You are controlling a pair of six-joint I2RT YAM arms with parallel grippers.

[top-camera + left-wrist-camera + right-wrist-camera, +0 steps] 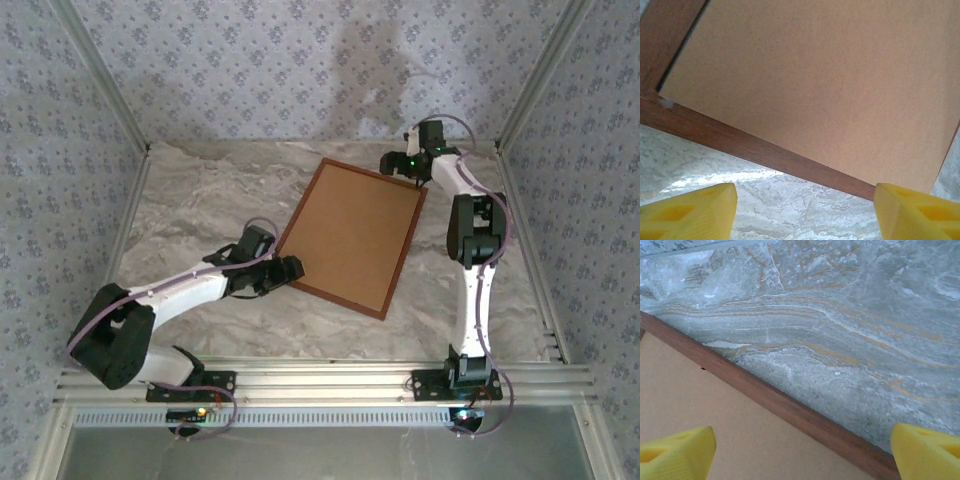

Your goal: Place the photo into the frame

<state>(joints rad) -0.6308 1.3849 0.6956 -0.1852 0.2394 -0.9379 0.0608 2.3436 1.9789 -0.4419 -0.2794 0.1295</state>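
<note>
The frame (pixel 765 152) is laid face down, slantwise, on the table (pixel 200 200), its opening covered by the board (pixel 350 240) — whether the photo lies beneath cannot be told. Closing-up is judged to be in hand; next, the board would need pressing flat. The left gripper (pixel 290 270) is spread just beside the near corner, the right gripper (pixel 390 163) spread at the far corner — nothing is grasped.

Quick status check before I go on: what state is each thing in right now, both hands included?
frame: lying flat on the table, back side up.
backing board: seated in the frame, with a dark gap along one rail.
left hand: open, empty, at the frame's near edge.
right hand: open, empty, over the frame's far edge.
</note>
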